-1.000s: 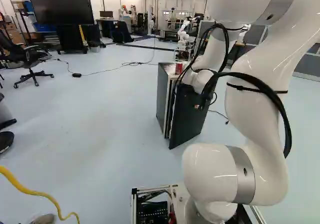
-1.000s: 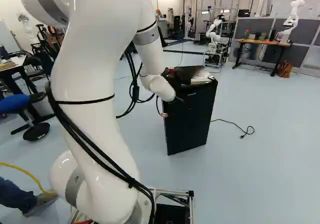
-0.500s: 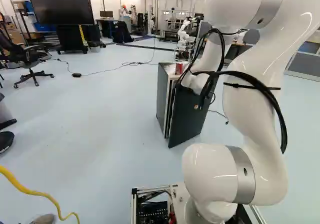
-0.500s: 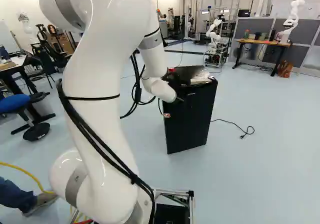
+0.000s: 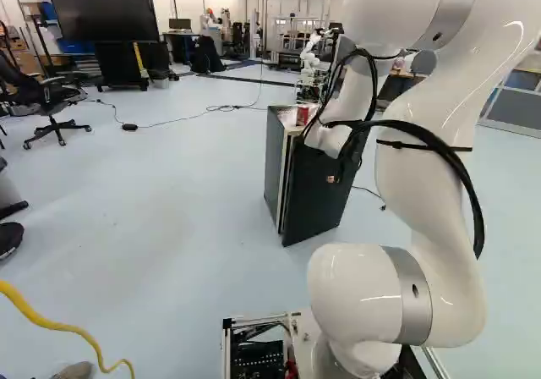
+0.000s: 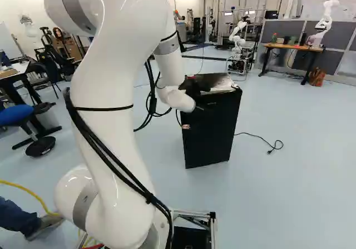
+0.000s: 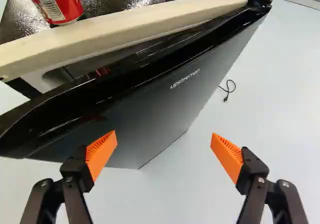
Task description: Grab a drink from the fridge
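Black fridge (image 5: 275,169) stands ahead of the arm, its dark door (image 5: 314,194) slightly ajar in the left base view. My gripper (image 5: 330,179) shows there as a small orange patch against the door. In the wrist view the gripper (image 7: 163,135) is wide open with nothing between its pads. The door (image 7: 150,101) lies ahead of it, nearer one finger, with a narrow gap behind its top edge; a bit of red (image 7: 102,71) shows in the gap. A red can (image 7: 57,1) stands on the fridge top, seen also as a can (image 5: 302,115) in the left base view.
A black cord (image 6: 270,144) lies on the floor beside the fridge. Another robot (image 6: 327,21) stands on a table (image 6: 295,48) at the back right. Office chair (image 5: 52,108) and screen (image 5: 103,12) are far left; a yellow hose (image 5: 63,329) runs near the base.
The door has swung closer to the fridge body, narrowing the gap. My arm's upper links have shifted slightly, mostly in the earlier half second. The base has not moved.
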Tool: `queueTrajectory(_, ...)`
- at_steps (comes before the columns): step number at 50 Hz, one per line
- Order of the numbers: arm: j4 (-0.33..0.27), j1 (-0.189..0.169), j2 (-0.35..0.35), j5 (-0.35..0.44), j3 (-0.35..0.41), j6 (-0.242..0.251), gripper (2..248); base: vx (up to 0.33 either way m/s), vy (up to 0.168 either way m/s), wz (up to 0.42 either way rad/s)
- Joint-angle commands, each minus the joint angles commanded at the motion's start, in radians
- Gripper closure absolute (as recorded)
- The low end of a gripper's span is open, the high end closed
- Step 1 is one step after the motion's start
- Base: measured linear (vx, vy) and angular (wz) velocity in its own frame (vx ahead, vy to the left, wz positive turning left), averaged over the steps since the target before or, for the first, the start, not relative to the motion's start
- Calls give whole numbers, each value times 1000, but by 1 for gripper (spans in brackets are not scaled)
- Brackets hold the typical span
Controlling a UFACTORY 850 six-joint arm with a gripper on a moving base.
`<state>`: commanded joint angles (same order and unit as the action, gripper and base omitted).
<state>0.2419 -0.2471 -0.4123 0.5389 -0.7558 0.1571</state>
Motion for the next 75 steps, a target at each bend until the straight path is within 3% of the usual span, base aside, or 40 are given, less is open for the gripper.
queueTrajectory(75, 0, 88, -56, 0, -75, 0, 3, 0, 0, 0)
